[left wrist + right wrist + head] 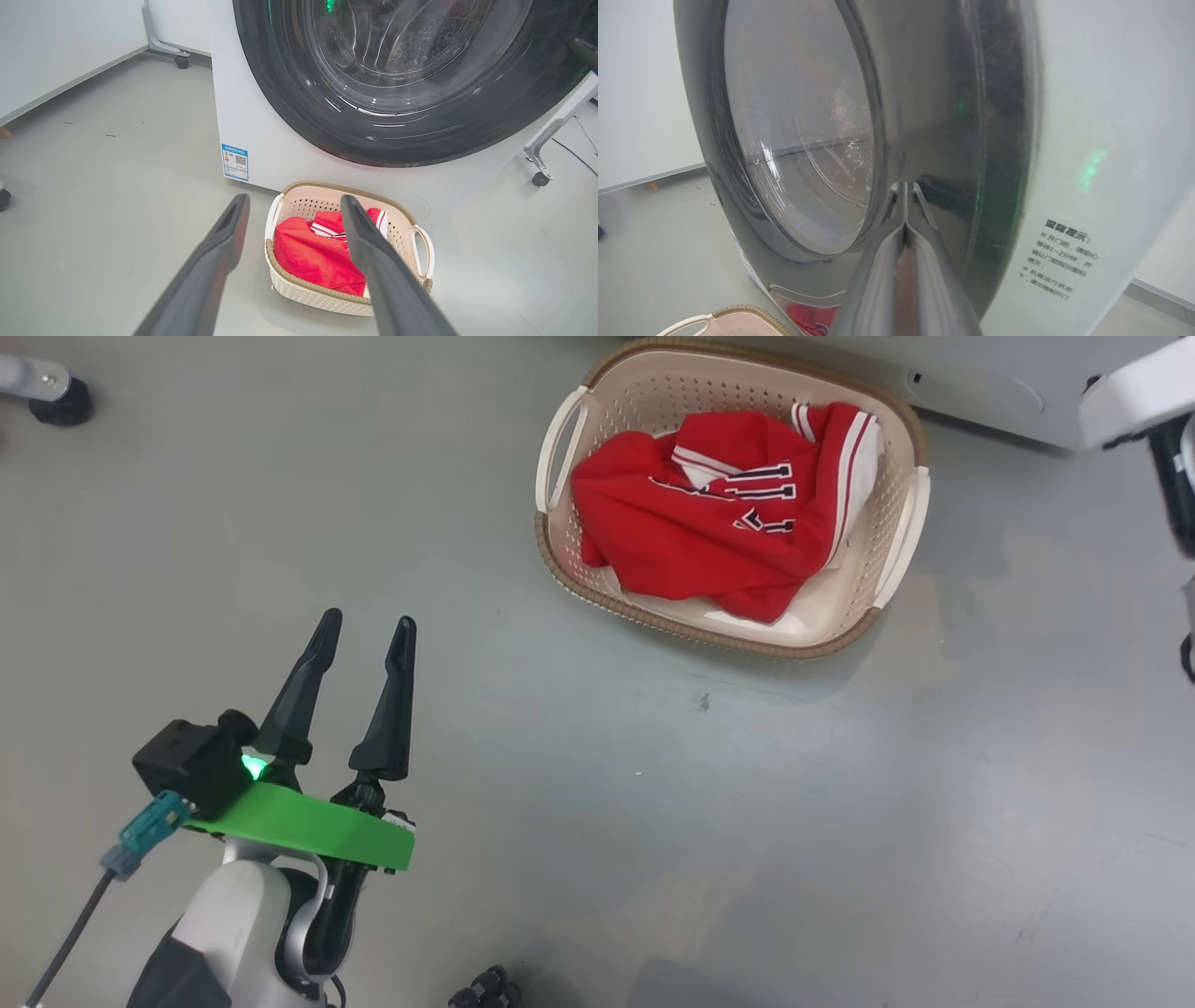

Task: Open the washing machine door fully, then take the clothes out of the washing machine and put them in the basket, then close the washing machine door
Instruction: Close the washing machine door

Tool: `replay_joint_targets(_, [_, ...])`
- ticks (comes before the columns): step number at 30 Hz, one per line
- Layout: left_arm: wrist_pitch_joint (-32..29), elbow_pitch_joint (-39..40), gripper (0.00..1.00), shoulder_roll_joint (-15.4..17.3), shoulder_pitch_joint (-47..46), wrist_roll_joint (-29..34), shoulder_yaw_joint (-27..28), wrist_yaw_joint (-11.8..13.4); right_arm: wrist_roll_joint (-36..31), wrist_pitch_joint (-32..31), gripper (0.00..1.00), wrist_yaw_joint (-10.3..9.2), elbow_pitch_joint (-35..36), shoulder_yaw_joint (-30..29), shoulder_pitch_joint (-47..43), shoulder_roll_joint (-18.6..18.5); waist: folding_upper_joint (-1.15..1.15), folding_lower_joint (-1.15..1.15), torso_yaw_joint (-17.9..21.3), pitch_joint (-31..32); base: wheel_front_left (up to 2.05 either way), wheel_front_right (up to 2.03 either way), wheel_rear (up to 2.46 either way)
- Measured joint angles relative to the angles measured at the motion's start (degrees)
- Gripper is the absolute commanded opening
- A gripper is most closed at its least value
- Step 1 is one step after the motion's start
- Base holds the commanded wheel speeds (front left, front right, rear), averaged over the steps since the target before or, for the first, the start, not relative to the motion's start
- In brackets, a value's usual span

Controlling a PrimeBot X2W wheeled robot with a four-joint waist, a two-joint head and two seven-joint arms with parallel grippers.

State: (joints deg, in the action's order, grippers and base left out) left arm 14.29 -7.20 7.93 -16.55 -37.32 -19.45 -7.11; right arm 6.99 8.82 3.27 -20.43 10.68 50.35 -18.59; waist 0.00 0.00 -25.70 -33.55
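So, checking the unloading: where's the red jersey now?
The jersey lies in the cream basket on the floor, in front of the washing machine, upper middle of the head view.

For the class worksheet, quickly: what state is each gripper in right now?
Left gripper: open, holding nothing.
Right gripper: shut, holding nothing, tips by the washing machine door.

Left gripper [369, 618] is built with two long tapered black fingers [299, 695], bolted to a flat bright green plate [308, 826]. A black box-shaped wrist camera [187, 765] with a lit green light [252, 767] is mounted beside them. A teal plug [149, 826] is fitted on a thin grey cable [70, 933]. The glossy white forearm shell [233, 915] is rounded. Right gripper [904, 186] is made of dark grey grooved fingers [887, 280].
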Motion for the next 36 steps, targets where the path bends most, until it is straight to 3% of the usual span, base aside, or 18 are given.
replay_joint_targets(21, [0.15,-1.69,1.0,-1.61,-2.31,-0.49,-1.1,0.0,-0.49,1.05,0.0,-0.73,-2.94,-1.3,5.22,-1.18,0.0,0.0,-2.08,-3.18,0.0,0.0,0.0])
replay_joint_targets(36, [0.15,-4.02,1.0,-0.92,-3.0,0.14,-0.37,0.0,0.79,4.46,0.0,-1.2,-9.69,-1.62,0.67,-0.33,0.0,0.0,-1.57,1.9,0.0,0.0,0.0])
